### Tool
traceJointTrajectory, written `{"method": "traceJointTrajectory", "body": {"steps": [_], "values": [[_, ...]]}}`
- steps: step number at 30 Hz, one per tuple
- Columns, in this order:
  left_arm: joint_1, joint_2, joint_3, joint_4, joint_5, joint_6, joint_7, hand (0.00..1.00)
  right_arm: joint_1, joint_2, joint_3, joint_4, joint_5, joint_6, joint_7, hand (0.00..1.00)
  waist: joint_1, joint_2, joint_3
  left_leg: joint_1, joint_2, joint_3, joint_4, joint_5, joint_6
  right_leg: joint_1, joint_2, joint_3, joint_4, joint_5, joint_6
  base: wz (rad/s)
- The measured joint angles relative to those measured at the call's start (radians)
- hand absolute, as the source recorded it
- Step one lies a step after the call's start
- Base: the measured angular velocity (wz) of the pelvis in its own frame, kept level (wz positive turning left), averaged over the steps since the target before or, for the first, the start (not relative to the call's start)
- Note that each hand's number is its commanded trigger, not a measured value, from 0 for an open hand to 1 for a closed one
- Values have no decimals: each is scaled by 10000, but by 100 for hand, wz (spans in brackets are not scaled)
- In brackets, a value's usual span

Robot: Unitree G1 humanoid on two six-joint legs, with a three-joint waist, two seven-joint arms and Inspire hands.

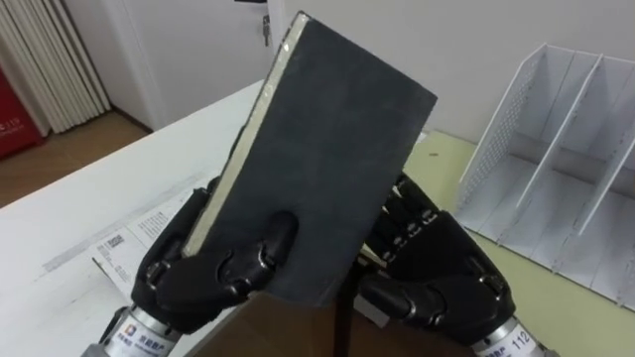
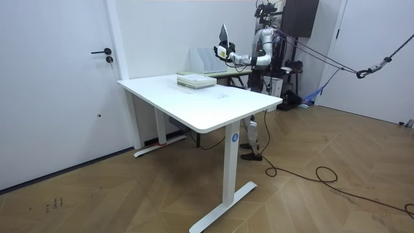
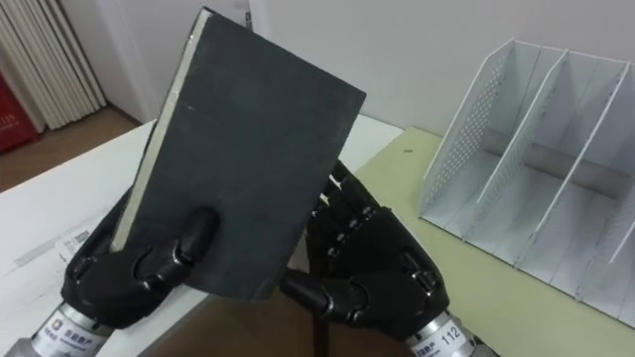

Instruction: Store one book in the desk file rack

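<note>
Left hand [image 1: 213,270] is clamped on the dark book [image 1: 332,149], held up tilted in the air. Right hand [image 1: 442,273] sits behind it, can't tell its grip. White file rack [image 1: 561,169] is off to the right, so the book isn't slotted in yet.

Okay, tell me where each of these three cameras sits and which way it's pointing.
Left eye view: on the head, looking down at the book gripped by the left hand, right hand behind it, file rack right.
Right eye view: same scene, slightly shifted.
Room view: across the room, facing the white table; whole robot stands beyond it.
All three share the book and file rack.
</note>
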Motion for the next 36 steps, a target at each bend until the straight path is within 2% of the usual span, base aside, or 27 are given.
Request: {"method": "traceJointTrajectory", "body": {"steps": [5, 10, 14, 18, 23, 25, 30, 33, 36], "values": [[-421, 334, 14, 9, -31, 190, -275, 100, -100, -33, 150, -159, 354, 107, 105, 0, 184, -3, 2, -102, 33, 102, 9, -6, -9, -272, 51, 215, 122, 9, -15, -10], [-469, 377, -38, 21, -30, 297, -634, 100, -142, -84, 526, -361, 841, 138, 444, 0, 204, -9, 2, -89, 39, 120, -11, -10, -15, -348, 58, 229, 114, 8, -16, -1], [-469, 487, -141, 166, -30, 311, -711, 100, -142, -200, 803, -455, 1173, 329, 683, 0, 206, -11, 2, -147, 40, 132, -17, -10, -15, -411, 59, 232, 114, 9, -18, 0], [-472, 553, -152, 519, -44, 313, -877, 100, -139, -480, 940, -456, 1171, 357, 758, 0, 205, -32, -7, -143, 41, 149, -51, -9, -14, -350, 58, 237, 123, 15, -24, 0], [-633, 835, -317, 1194, -252, 335, -1156, 100, -139, -857, 913, -457, 1165, 764, 768, 0, 217, -30, -5, -82, 43, 136, -57, -10, -15, -265, 56, 213, 74, 16, -25, 0], [-680, 845, -331, 1251, -249, 413, -1218, 100, -139, -1040, 904, -457, 1185, 771, 769, 0, 255, -17, 2, -88, 44, 134, -81, -11, -15, -290, 59, 216, 95, 16, -25, 0], [-680, 955, -326, 1250, -251, 515, -1382, 100, -139, -1160, 899, -488, 1209, 784, 807, 0, 297, 51, -34, -74, 46, 137, -93, -12, -18, -295, 64, 219, 109, 16, -25, 0], [-678, 1075, -317, 1251, -294, 515, -1487, 100, -139, -1230, 882, -488, 1207, 784, 953, 0, 314, 109, -65, -58, 46, 138, -77, -12, -18, -282, 61, 215, 107, 17, -27, 0], [-678, 1280, -317, 1250, -346, 515, -1542, 100, -138, -1242, 870, -488, 1207, 782, 1024, 0, 452, 178, -58, -63, 51, 135, -61, -12, -18, -291, 55, 214, 111, 26, -41, -1]]}}
